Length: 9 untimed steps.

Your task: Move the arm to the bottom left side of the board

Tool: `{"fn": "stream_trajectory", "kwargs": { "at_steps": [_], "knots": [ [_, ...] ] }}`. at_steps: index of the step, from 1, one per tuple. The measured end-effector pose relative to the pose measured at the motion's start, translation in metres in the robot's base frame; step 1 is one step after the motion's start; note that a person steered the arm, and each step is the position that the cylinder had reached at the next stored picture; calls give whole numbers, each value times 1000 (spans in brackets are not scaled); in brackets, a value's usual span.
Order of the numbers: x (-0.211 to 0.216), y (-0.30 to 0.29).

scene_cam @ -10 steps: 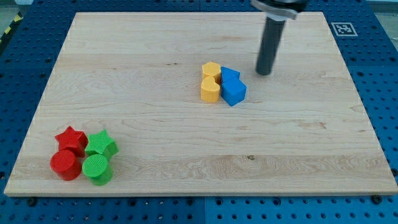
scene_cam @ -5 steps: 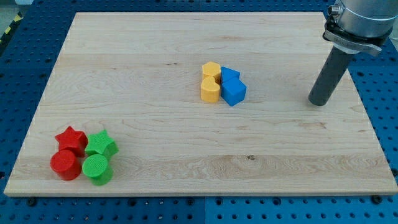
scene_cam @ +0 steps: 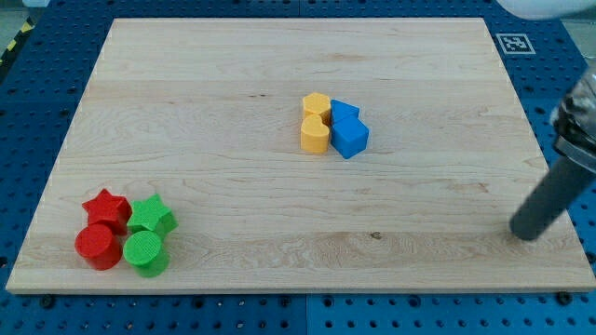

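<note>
Wooden board on the blue pegboard desk; my tip sits near the board's bottom-right edge, well apart from every block; no hand on this rig, just the rod. Yellow pair touching blue pair mid-board. Red star, green star, red cylinder, green cylinder cluster at the bottom-left corner.

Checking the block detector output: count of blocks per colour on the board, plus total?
Red: 2, a star and a cylinder
Green: 2, a star and a cylinder
Yellow: 2, and
Blue: 2, and
Total: 8 blocks
My tip is at the view's bottom right, away from all of them.
</note>
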State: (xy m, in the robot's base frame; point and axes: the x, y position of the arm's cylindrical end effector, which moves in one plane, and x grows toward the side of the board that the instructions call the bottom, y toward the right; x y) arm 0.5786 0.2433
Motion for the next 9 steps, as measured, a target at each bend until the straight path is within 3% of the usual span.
{"fn": "stream_trajectory", "kwargs": {
  "at_steps": [1, 7, 8, 9],
  "knots": [
    [34, 12],
    [39, -1],
    [40, -21],
    [40, -90]
  ]
}}
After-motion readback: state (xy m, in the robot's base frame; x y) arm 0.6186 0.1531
